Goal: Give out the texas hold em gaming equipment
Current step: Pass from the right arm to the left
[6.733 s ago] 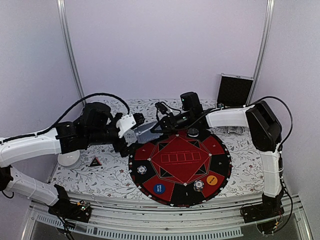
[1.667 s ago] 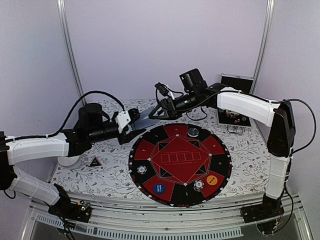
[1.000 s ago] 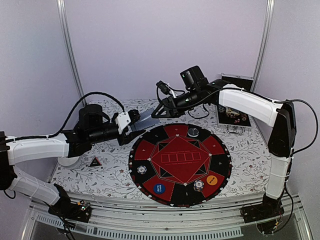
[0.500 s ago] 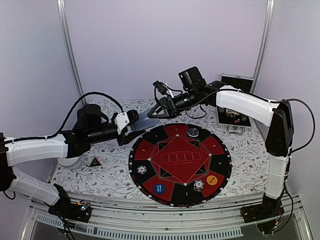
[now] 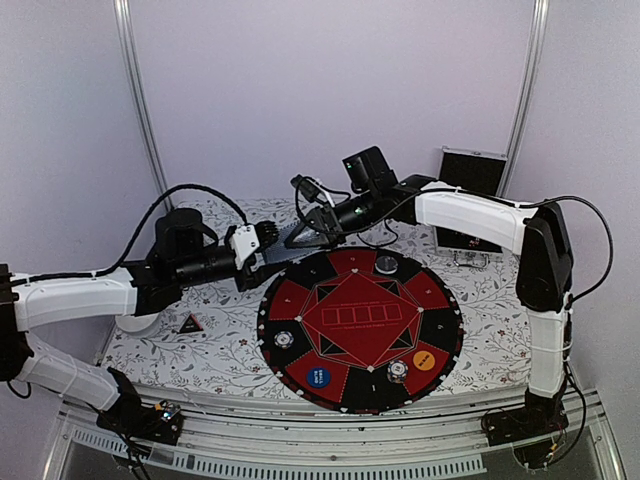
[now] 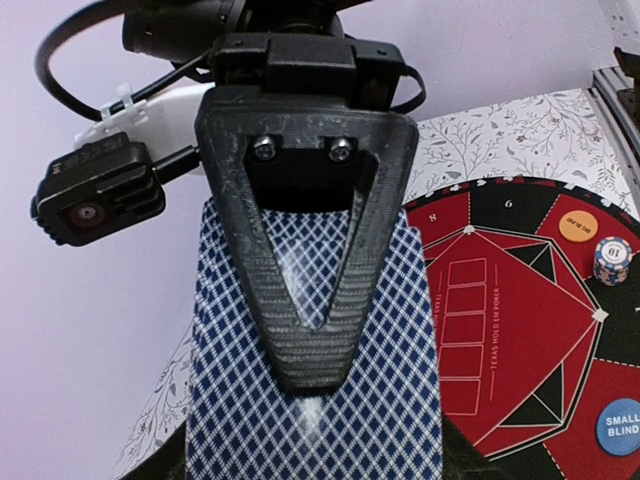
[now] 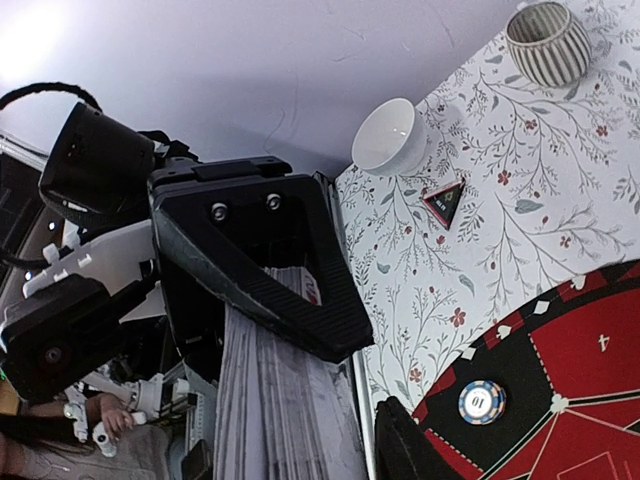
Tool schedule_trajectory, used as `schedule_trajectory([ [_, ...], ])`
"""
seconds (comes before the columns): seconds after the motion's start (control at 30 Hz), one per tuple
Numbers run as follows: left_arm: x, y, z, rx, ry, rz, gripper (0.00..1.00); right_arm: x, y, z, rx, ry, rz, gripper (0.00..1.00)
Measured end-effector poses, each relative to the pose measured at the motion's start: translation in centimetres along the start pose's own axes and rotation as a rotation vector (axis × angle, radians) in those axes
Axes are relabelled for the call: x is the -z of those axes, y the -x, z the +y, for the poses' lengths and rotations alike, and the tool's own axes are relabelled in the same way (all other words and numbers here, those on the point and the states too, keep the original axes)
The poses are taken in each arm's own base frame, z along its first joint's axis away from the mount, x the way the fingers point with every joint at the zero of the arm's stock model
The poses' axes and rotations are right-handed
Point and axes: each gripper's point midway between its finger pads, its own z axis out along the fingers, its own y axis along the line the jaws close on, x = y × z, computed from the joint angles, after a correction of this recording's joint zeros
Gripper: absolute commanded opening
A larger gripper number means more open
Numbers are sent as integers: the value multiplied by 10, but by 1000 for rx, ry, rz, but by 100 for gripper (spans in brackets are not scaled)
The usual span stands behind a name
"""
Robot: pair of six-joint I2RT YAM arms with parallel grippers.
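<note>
My left gripper [image 5: 268, 247] is shut on a deck of playing cards [image 5: 285, 238] by its long edges, left of the round red-and-black poker mat [image 5: 360, 330]. The left wrist view shows the blue-diamond card back [image 6: 320, 400] between my left gripper [image 6: 315, 466]. My right gripper [image 5: 303, 232] straddles the deck's far end. One of its fingers [image 6: 310, 340] lies over the top card. In the right wrist view the deck [image 7: 280, 400] is edge-on, and a sliver of gap separates it from the other finger [image 7: 400, 445]. Striped chips [image 5: 284, 339] [image 5: 398, 370], a blue disc [image 5: 318, 377] and an orange disc [image 5: 425, 360] sit on the mat.
A white bowl [image 5: 137, 318] and a small triangular marker [image 5: 189, 324] lie left of the mat. A ribbed grey cup [image 7: 547, 42] stands beyond the bowl. The black silver-edged case [image 5: 468, 180] leans at the back right, and a dark knob [image 5: 386, 263] sits on the mat's far rim.
My right gripper has risen at the deck's end, and its jaws have widened. The left arm has closed its gripper on the deck.
</note>
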Motion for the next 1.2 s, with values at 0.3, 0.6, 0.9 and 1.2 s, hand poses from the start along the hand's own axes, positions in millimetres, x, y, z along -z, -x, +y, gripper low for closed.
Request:
schedule_trajectory([
  [0.3,-4,-9,-2,-2,-6,24,81,-3,-2,0,-9,29,9,3],
  [0.6,-4,-3,4,-30,20,4,82,-3,-2,1,-7,32,10,3],
  [0.9,-9,-9,0,-26,4,8,62,-2,-2,1,-6,33,9,3],
  [1.2,-9,-7,0,-22,5,0,56,-2,-1,-3,-7,15,4,32],
])
